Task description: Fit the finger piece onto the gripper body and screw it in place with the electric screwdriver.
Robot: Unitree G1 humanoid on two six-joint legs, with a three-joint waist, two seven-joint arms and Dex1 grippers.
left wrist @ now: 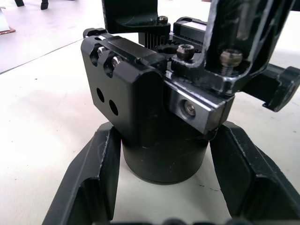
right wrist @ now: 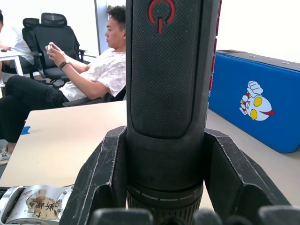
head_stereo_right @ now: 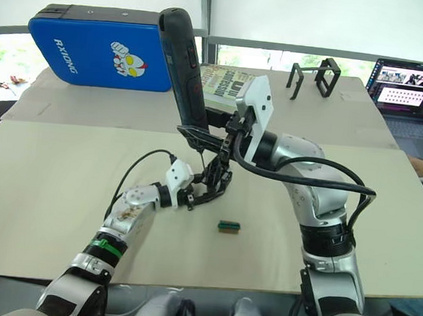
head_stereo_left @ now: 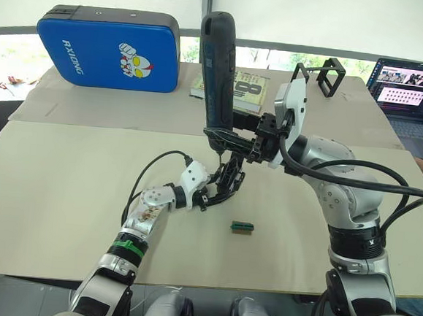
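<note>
The left end effector [head_stereo_left: 220, 186] clamps the body [left wrist: 164, 140] steady on the table [head_stereo_left: 62, 190] (base down) so the right end effector [head_stereo_left: 235, 140], gripping the screwdriver [head_stereo_left: 218, 71] upright, can drive downward.

Daylight pours in from the windows behind the tabletop [head_stereo_left: 62, 190], bright and even, washing the panes nearly white. Shadows under the arms are soft and faint. The blue pad [head_stereo_left: 110, 51] carries a mild sheen. In the left wrist view, metal screw heads catch small glints, and the far background goes soft. The head views bend slightly at the edges.
</note>
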